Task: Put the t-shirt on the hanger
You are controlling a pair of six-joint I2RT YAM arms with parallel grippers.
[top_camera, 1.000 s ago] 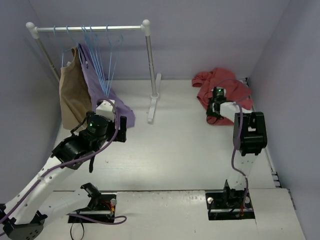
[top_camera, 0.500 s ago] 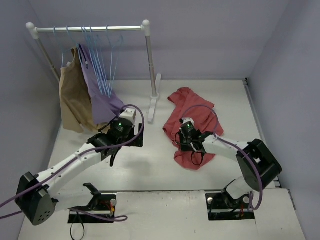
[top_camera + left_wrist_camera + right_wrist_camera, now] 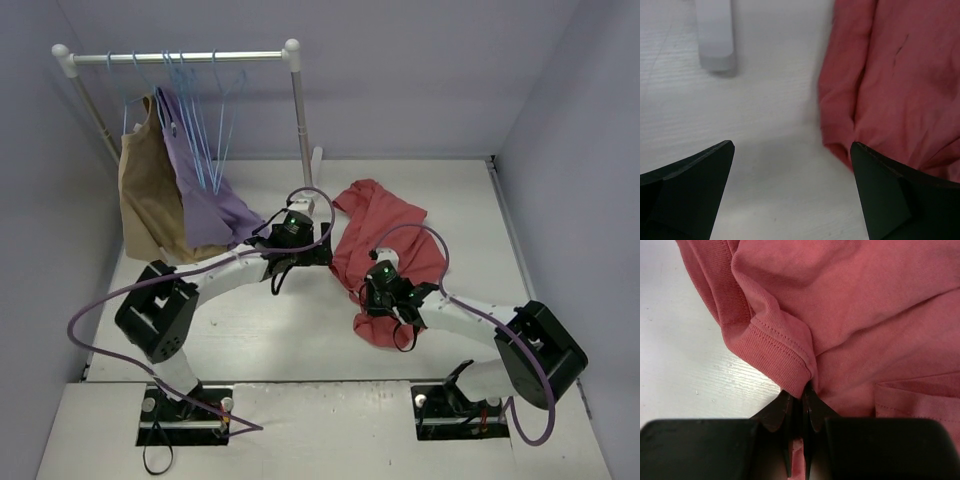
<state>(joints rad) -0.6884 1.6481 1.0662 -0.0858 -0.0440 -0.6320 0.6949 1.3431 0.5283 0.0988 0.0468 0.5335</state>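
Your right pincer (image 3: 802, 390) is clamped together on a hemmed fold of the salmon-red t-shirt (image 3: 390, 225). The t-shirt lies crumpled on the white surface (image 3: 300, 340), right of the rack post (image 3: 300, 130). Your left pincer (image 3: 792, 150) stands apart over bare surface just beside the t-shirt's left edge, gripping nothing. The light-blue hangers (image 3: 205, 110) hang on the rack rail (image 3: 180, 57), well apart from the t-shirt, with a tan garment (image 3: 145, 190) and a lilac garment (image 3: 205, 205).
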